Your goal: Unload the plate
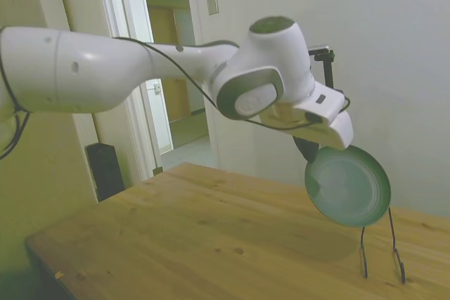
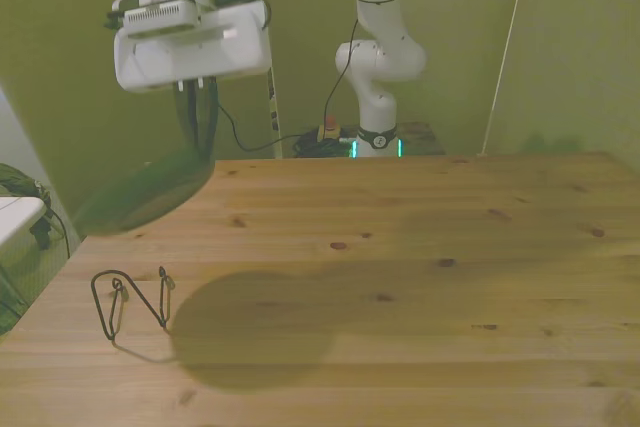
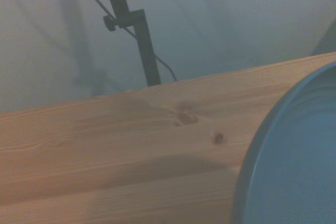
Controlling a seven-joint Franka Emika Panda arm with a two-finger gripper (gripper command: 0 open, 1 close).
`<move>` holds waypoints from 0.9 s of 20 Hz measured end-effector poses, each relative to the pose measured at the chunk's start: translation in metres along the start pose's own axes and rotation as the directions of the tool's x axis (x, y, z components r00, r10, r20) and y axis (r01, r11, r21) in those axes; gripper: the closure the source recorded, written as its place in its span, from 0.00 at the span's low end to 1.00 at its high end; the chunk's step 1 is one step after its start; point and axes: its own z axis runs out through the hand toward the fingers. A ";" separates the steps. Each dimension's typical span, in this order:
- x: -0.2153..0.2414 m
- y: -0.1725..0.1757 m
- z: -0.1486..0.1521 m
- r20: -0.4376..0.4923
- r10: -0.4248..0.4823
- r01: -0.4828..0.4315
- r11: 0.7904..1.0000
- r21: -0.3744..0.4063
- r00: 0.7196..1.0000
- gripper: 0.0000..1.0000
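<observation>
above the wire stand (image 1: 383, 251), near the bench (image 1: 211, 237) edge, the plate (image 1: 348, 186) hangs clear in the air, tilted on edge, its rim pinched in the hand (image 1: 307, 150), which is clenched on it. the plate is already out of the stand, so the step now is probably to set it down. best to carry it sideways past the wires, level it low over bare wood, and let go only once it rests flat.
</observation>
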 end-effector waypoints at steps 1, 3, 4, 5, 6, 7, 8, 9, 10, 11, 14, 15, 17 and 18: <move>-0.005 -0.005 -0.011 0.014 -0.009 0.009 1.000 0.007 1.000 1.00; -0.017 -0.015 -0.013 0.037 -0.022 0.021 1.000 0.009 0.999 1.00; -0.024 -0.017 -0.008 0.052 -0.023 0.023 1.000 0.003 0.998 1.00; -0.032 -0.019 0.001 0.070 -0.023 0.024 1.000 -0.011 0.997 1.00; -0.040 -0.020 0.011 0.090 -0.024 0.027 0.999 -0.029 0.996 1.00; -0.051 -0.022 0.024 0.108 -0.021 0.026 0.999 -0.045 0.994 1.00; -0.064 -0.023 0.039 0.124 -0.018 0.025 0.998 -0.061 0.992 1.00; -0.079 -0.025 0.057 0.137 -0.013 0.024 0.997 -0.076 0.990 1.00; -0.093 -0.027 0.072 0.150 -0.012 0.026 0.996 -0.090 0.989 1.00; -0.107 -0.029 0.086 0.159 -0.011 0.028 0.994 -0.105 0.987 1.00; -0.132 -0.021 0.114 0.165 0.002 0.024 0.988 -0.151 0.986 1.00; -0.136 -0.017 0.121 0.164 0.005 0.022 0.986 -0.163 0.987 1.00; -0.145 -0.008 0.133 0.164 0.016 0.015 0.982 -0.188 0.986 1.00; -0.149 -0.004 0.139 0.162 0.020 0.013 0.979 -0.201 0.987 1.00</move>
